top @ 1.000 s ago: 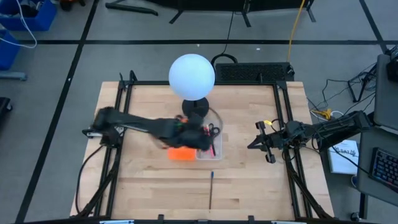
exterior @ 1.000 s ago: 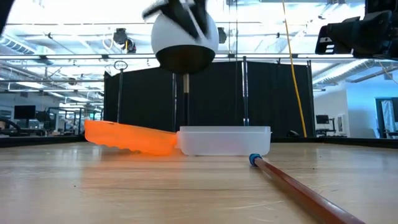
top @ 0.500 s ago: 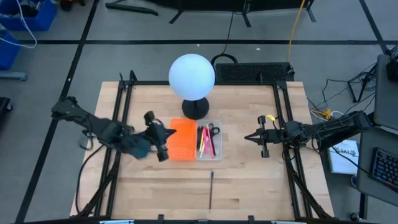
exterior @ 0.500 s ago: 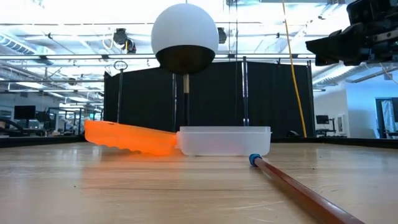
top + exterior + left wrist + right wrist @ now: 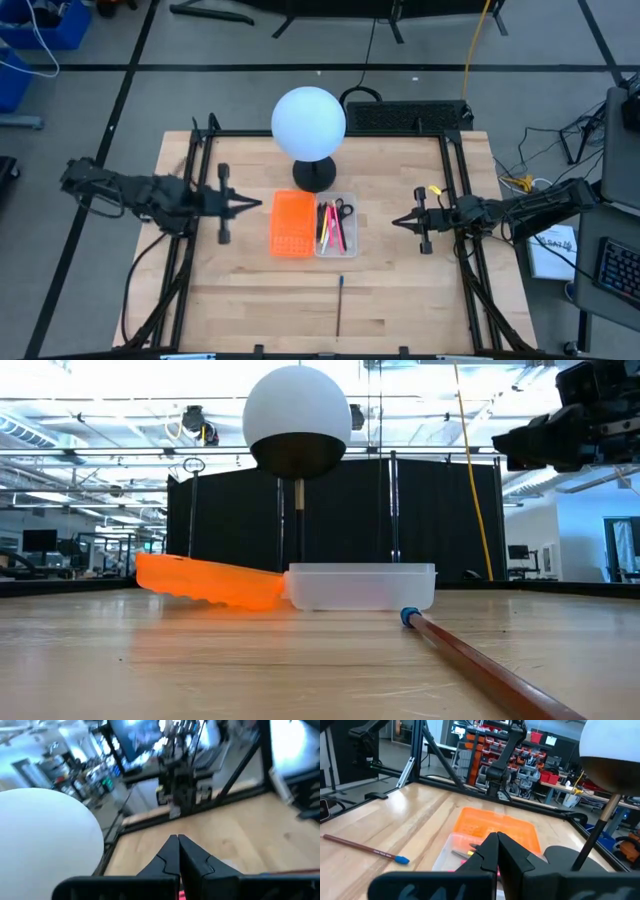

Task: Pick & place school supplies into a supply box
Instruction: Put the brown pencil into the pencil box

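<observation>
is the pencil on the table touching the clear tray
Apart. The high view shows bare wood between the pencil and the clear tray; its blue end stops short of the tray's near edge.

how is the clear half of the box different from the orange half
The clear half holds pens and scissors; the orange half holds nothing. The clear half is see-through with upright walls and sits flat in the low view; the orange half is solid-coloured, dotted with holes and slightly tilted there. Both are rectangular, similar in size and joined side by side.
</observation>
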Controlling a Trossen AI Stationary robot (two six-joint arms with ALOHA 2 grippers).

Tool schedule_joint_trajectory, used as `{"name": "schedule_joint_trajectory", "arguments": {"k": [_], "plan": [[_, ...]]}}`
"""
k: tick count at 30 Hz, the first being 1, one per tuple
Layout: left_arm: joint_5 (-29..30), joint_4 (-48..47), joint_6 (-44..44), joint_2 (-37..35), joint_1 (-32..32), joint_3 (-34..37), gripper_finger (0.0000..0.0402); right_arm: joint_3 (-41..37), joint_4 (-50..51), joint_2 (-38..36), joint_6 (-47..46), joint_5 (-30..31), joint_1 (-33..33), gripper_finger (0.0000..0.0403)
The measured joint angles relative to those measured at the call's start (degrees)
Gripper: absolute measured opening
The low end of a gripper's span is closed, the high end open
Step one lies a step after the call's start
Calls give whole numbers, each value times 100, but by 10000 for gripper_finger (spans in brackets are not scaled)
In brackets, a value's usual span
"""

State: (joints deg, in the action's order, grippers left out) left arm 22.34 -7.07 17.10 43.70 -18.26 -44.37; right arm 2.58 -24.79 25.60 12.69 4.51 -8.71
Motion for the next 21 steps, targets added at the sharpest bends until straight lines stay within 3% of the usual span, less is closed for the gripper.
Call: {"name": "schedule_joint_trajectory", "arguments": {"k": [3,6,11,15,21], "plan": [[-836,223,-91,-633,434,539,3,-1,-50,14,-80,8,0,0],[-1260,452,-505,-1099,770,1111,5,-1,-294,14,-131,24,0,0],[-1456,502,-1297,-1608,854,1935,3,-2,-543,13,-167,20,0,0],[-1470,1006,-908,-2021,715,2568,3,-2,-522,22,-294,20,0,0],[-1505,1419,-850,-2301,1024,3186,7,-1,-824,42,-299,272,-1,0]]}}
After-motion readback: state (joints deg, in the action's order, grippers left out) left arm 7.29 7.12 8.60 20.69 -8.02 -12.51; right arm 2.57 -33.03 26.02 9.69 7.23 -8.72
